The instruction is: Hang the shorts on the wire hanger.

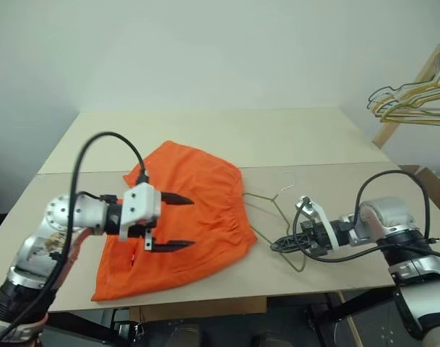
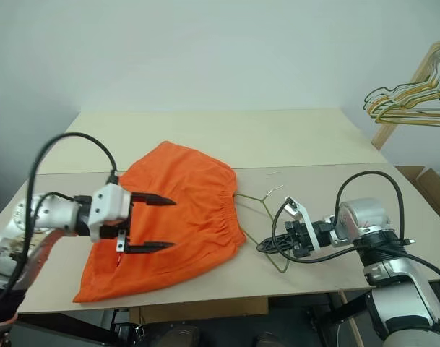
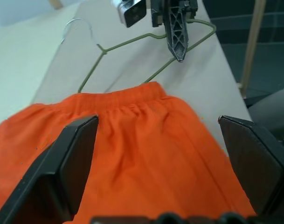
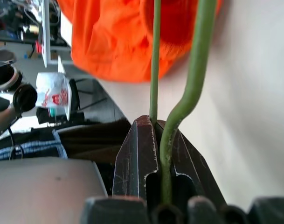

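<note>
You had the right gripper pinching the hanger at its lower corner, near the tabletop's front edge. Left gripper hovered spread over the shorts, flat mid-tabletop. Thin wire could twist in that pinch and miss the waistband.

Premises present as a robotics lab or test room. A plain beige table stands against a bare white wall. A wooden rack holding a bunch of wire hangers sits in the corner. Exposed black cabling runs along the robot arms.
</note>
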You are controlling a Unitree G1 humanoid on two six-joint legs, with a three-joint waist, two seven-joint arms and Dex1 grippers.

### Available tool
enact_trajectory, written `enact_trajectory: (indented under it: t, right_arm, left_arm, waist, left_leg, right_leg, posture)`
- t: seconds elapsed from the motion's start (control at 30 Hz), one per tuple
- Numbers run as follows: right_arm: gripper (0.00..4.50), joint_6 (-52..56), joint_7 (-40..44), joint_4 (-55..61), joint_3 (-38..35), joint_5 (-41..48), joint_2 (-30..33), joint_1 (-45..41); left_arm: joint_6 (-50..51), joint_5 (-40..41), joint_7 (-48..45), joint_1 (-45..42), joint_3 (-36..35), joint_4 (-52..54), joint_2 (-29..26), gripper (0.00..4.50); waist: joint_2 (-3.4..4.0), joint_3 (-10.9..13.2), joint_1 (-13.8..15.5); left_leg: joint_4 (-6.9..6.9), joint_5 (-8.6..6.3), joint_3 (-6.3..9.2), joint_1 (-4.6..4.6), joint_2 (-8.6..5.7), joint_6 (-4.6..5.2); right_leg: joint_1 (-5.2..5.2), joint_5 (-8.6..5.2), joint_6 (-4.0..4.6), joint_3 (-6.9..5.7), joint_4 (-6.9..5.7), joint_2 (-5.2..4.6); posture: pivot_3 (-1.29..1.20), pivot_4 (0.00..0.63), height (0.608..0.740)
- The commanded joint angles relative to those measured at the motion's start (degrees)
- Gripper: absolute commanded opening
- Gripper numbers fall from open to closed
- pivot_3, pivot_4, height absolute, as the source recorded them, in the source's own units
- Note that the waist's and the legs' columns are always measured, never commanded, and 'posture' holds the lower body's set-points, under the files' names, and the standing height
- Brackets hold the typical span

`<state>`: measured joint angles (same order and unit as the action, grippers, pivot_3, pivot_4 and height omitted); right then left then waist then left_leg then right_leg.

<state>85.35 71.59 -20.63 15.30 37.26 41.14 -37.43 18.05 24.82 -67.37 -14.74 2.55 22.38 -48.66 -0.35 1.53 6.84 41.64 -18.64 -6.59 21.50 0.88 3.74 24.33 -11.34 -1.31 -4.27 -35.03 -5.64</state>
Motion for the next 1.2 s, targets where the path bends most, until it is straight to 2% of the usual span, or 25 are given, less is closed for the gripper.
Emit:
enact_trajectory:
  t: [0.03,0.17,0.57,0.73,0.87,1.0,1.2]
  right_arm:
    - [0.00,-2.1,-4.9,-9.1,-3.0,-2.6,-4.2,-4.8]
    - [0.00,-4.9,-4.1,-13.4,-1.6,-4.1,-6.6,-7.0]
    - [0.00,-9.2,5.7,-19.0,3.9,-6.3,-8.7,-11.5]
    - [0.00,-10.9,12.3,-16.5,8.9,-7.3,-7.2,-10.8]
    - [0.00,-12.9,8.9,-24.4,5.9,-9.7,-10.4,-13.8]
    - [0.00,-16.5,0.5,-34.1,-1.8,-11.3,-15.1,-17.5]
    - [0.00,-19.6,-1.7,-34.2,-7.2,-11.9,-17.1,-17.4]
  left_arm:
    - [0.5,1.0,0.2,-1.6,-0.8,1.5,0.0,4.47]
    - [0.2,0.6,-0.5,-2.7,-1.0,0.5,-0.4,4.47]
    - [0.2,0.5,-0.1,-0.6,-3.1,2.0,-1.3,4.47]
    - [0.2,0.7,-0.1,0.1,-4.0,2.4,-1.9,4.47]
    - [0.1,0.7,-0.2,0.1,-4.1,2.3,-2.0,4.47]
    - [0.0,0.6,-0.3,-0.2,-3.9,2.2,-2.0,4.47]
    - [-0.1,0.4,-0.4,-0.5,-4.0,1.8,-2.0,4.47]
  waist:
    - [0.00,0.0,-0.5]
    - [0.01,0.0,-0.9]
    - [0.02,0.0,-1.4]
    - [0.03,0.0,-1.2]
    - [0.03,0.0,-1.3]
    - [0.03,0.0,-1.4]
    - [0.04,0.0,-1.2]
  left_leg:
    - [0.00,0.00,-0.03,-0.08,0.00,0.00]
    - [-0.03,0.02,-0.02,-0.11,0.00,-0.03]
    - [-0.05,0.01,-0.03,-0.06,0.01,-0.02]
    - [-0.05,0.01,-0.02,-0.03,0.00,-0.02]
    - [-0.05,0.01,-0.02,-0.05,0.00,-0.03]
    - [-0.17,0.09,-0.05,-0.13,0.02,-0.18]
    - [-0.67,0.23,-0.04,-0.20,-0.01,-0.41]
  right_leg:
    - [-0.04,0.00,0.00,0.05,-0.01,0.01]
    - [-0.02,0.00,0.01,0.08,-0.07,0.03]
    - [-0.01,0.00,0.00,0.07,-0.07,0.06]
    - [0.00,0.00,0.00,0.06,-0.08,0.06]
    - [-0.01,0.00,0.00,0.06,-0.08,0.05]
    - [0.00,0.00,0.01,0.07,-0.10,0.09]
    - [0.04,-0.02,0.05,0.02,-0.11,0.14]
  posture:
    - [0.20,0.000,0.740]
    - [0.21,0.000,0.740]
    - [0.26,0.000,0.740]
    - [0.27,0.000,0.740]
    - [0.27,0.000,0.740]
    - [0.27,0.000,0.740]
    - [0.27,0.000,0.740]
